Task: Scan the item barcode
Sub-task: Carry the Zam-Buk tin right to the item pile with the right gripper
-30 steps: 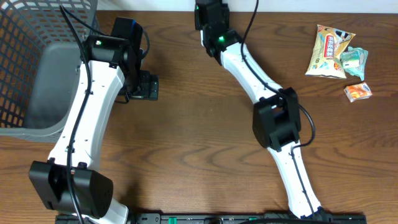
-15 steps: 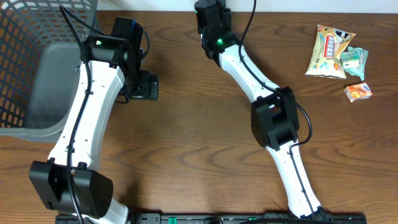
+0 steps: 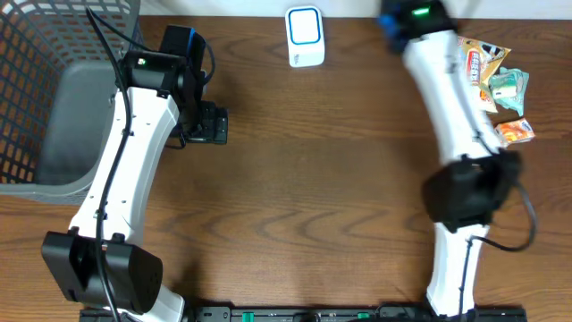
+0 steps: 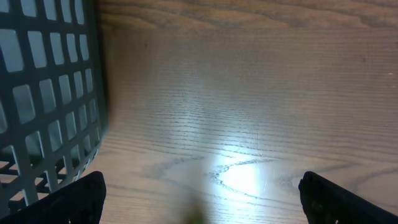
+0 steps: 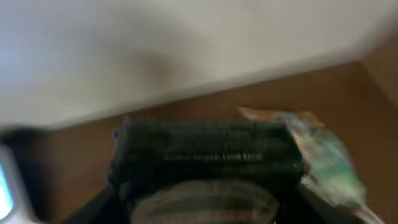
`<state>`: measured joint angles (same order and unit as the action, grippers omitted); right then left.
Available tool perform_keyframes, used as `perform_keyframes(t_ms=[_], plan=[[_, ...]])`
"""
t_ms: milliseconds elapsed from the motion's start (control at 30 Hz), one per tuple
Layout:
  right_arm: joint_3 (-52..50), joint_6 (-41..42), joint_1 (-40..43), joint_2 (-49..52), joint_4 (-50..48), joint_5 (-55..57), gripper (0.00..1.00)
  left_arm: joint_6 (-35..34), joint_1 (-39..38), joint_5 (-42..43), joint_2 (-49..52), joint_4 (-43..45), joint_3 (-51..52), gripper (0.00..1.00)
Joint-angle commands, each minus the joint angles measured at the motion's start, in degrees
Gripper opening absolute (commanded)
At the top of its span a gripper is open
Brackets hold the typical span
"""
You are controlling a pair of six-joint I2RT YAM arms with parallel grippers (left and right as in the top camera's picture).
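A white barcode scanner with a blue face stands at the table's far edge, and its blurred edge shows at the left of the right wrist view. My right gripper is shut on a dark item with pale lettering and a light oval label. It holds the packet in the air to the right of the scanner, and the view is motion-blurred. My right arm reaches to the far right. My left gripper hangs wide open over bare wood beside the basket, holding nothing.
A grey mesh basket fills the far left corner, and its wall is close to my left fingers. A snack bag, a green packet and an orange packet lie at the far right.
My right arm has swung fast from over the scanner toward the right, uncovering the scanner. The left arm has not moved.
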<state>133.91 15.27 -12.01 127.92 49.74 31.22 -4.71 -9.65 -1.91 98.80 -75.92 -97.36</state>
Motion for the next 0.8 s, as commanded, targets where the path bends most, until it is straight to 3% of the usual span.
perform_keyframes(t_ms=[0,133,333,467,533,767], plan=[[0.15,2.10,6.75,-0.66,8.13,1.18,0.59,-0.52,0.20,-0.92,0.15,-0.02,0.17,0.98],[-0.33,2.05,11.87,0.07,13.60,-1.57,0.62,-0.52,0.20,-0.92,0.15,-0.02,0.17,0.98],[-1.66,2.10,17.90,0.35,14.38,-7.28,0.67,-0.52,0.20,-0.92,0.15,-0.02,0.17,0.98],[-1.70,2.08,20.17,0.35,14.36,-9.92,0.92,-0.55,0.20,-0.92,0.15,-0.02,0.17,0.98],[-1.70,2.08,20.74,0.35,14.86,-11.58,0.98,-0.52,0.20,-0.92,0.15,-0.02,0.17,0.98],[-1.64,1.86,20.57,-0.98,21.57,-19.12,0.99,-0.52,0.20,-0.92,0.15,-0.02,0.17,0.98]])
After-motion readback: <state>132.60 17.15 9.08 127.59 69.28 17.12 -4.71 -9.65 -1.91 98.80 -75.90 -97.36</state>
